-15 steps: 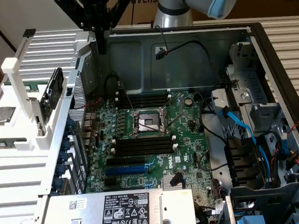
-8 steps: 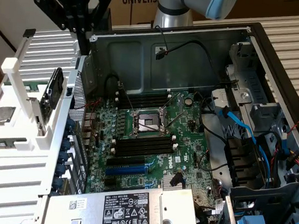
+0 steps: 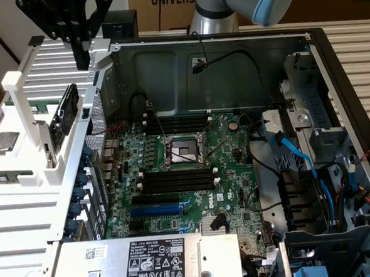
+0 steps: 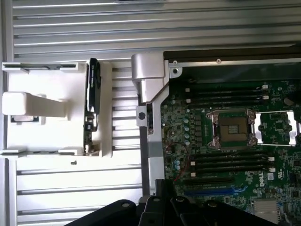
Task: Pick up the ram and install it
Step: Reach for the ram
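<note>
Hand: my hand [image 3: 82, 57] hangs above the white rack [image 3: 29, 118], fingers pressed together and gripping nothing.
Ram: the ram [image 3: 64, 122] stands on its long edge in the rack, near the hand but apart from it, with its upper edge free.
Handling: I judge it light, stiff, thin and fragile. Its chips and contacts won't take rough pinching.
Hold: I'd take it across the flat faces, near mid-length at the upper edge.
Slots: the black memory slots [image 3: 177, 182] lie beyond the rack, inside the open case [image 3: 170, 68].
</note>
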